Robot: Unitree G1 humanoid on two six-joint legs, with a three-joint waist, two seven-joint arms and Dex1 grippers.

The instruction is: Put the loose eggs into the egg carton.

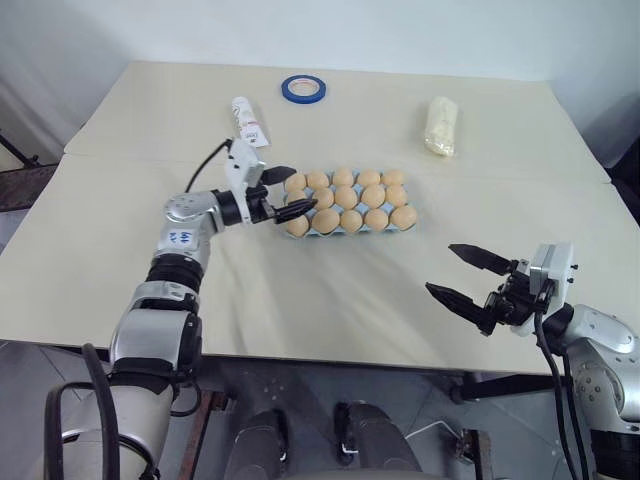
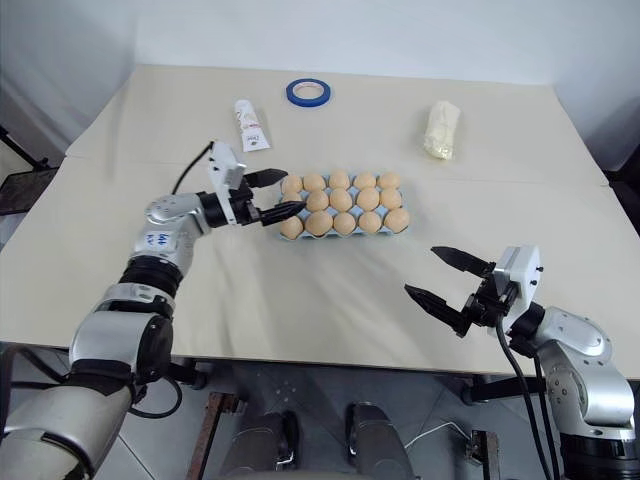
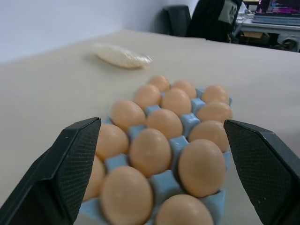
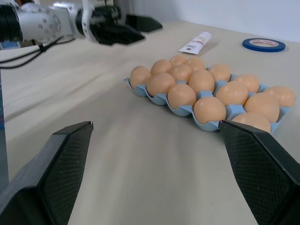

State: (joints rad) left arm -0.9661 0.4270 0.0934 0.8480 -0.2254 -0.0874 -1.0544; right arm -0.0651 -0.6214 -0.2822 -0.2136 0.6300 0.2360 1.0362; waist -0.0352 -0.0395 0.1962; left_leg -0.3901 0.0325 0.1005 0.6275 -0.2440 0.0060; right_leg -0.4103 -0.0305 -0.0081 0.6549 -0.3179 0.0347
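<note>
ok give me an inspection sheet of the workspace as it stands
surface: beige table, bare near the front edge
job's things: blue carton mid-table, eggs in all fifteen cups; no loose egg seen
clutter: tape ring, tube, wrapped bundle, all at the far side
grippers: left claw open at the carton's left end, holding nothing; right claw open, apart from the carton, holding nothing
cables: black cable on the left arm
surroundings: chair and screen beyond the table

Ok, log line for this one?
left claw: open, at egg carton end | right claw: open, empty | eggs: all cupped
</note>
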